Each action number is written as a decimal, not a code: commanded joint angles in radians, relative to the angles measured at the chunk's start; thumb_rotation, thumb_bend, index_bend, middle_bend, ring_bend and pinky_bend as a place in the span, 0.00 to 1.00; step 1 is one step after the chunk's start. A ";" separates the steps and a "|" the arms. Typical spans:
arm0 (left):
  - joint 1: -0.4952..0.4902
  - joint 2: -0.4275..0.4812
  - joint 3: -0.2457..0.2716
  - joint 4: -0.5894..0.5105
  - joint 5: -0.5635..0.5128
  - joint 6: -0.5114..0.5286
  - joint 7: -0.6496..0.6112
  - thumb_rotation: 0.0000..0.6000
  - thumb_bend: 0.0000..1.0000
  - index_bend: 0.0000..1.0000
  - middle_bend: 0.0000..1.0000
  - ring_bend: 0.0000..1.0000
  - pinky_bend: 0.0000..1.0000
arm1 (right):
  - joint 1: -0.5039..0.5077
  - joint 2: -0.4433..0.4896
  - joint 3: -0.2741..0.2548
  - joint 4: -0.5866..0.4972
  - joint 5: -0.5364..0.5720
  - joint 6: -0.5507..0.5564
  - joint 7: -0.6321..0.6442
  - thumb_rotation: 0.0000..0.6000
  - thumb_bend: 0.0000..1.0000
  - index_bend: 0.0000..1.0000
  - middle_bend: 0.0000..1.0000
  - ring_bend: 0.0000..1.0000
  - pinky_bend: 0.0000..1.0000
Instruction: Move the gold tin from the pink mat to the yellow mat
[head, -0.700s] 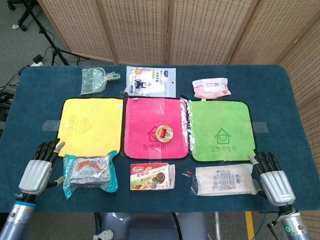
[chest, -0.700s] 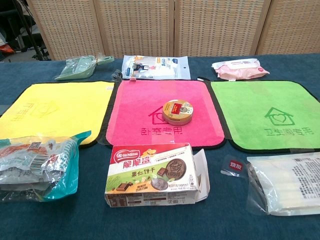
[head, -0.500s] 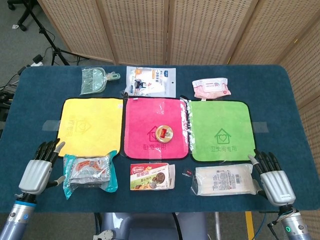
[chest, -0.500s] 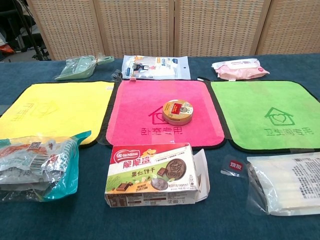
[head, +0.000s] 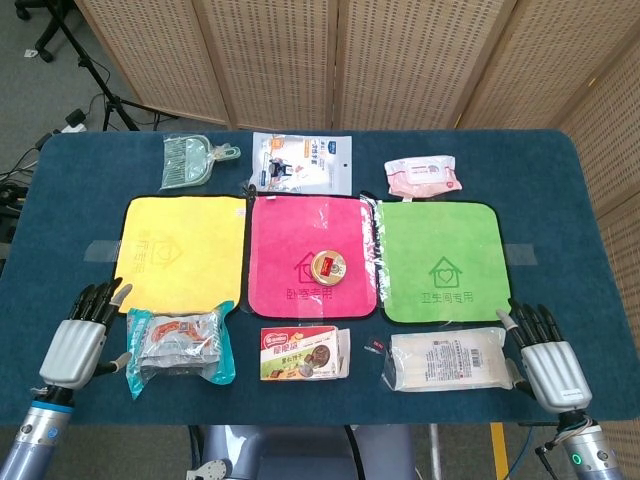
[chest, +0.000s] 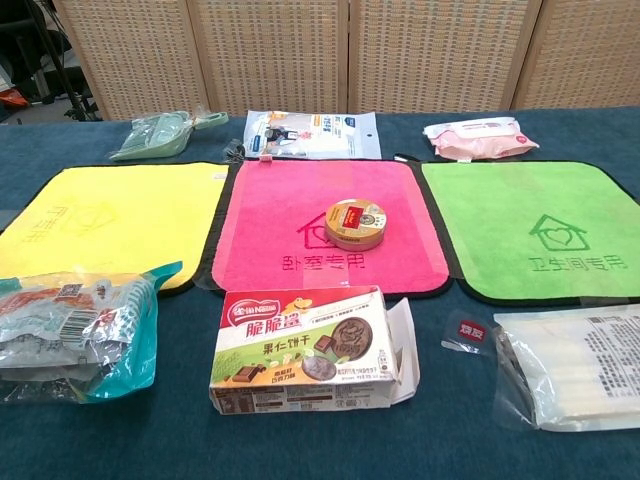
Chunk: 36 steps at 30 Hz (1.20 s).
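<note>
Gold tin (head: 328, 266) sits near the middle of the pink mat (head: 285, 240), lid up, well ahead of both hands and nearer neither by much. Compared with the views from a moment ago, nothing on the table has shifted: the tin lies on the same spot and the yellow mat (head: 180, 240) is as bare as it was. The left hand (head: 76, 338) rests at the near edge of the table, fingers extended and slightly apart, holding nothing; if it has moved at all, it is the faintest drift back toward the robot. The right hand (head: 545, 358) lies at the opposite near corner, fingers likewise spread and empty, unmoved.

So the task has not begun in any real sense. The yellow mat lies just ahead of the left hand, with a crinkled snack bag (head: 178, 342) just beside that hand on its inner side, and a biscuit box (chest: 305, 347) stands between the hands, short of the tin. My guess is the left hand is the natural one to reach, passing over or around the bag and box on its way.
</note>
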 joint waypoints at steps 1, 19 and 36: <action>0.003 0.002 0.000 -0.003 0.003 0.007 0.001 1.00 0.13 0.04 0.00 0.00 0.00 | 0.000 -0.001 -0.002 0.002 0.001 -0.003 -0.002 1.00 0.47 0.08 0.00 0.00 0.00; 0.003 -0.007 0.016 -0.017 0.032 0.010 0.034 1.00 0.13 0.04 0.00 0.00 0.00 | -0.010 0.009 -0.006 -0.002 -0.020 0.028 0.009 1.00 0.47 0.08 0.00 0.00 0.00; -0.110 0.087 -0.051 -0.094 0.066 -0.079 0.027 1.00 0.66 0.04 0.00 0.00 0.00 | -0.011 0.014 -0.001 -0.003 -0.014 0.030 0.023 1.00 0.47 0.08 0.00 0.00 0.00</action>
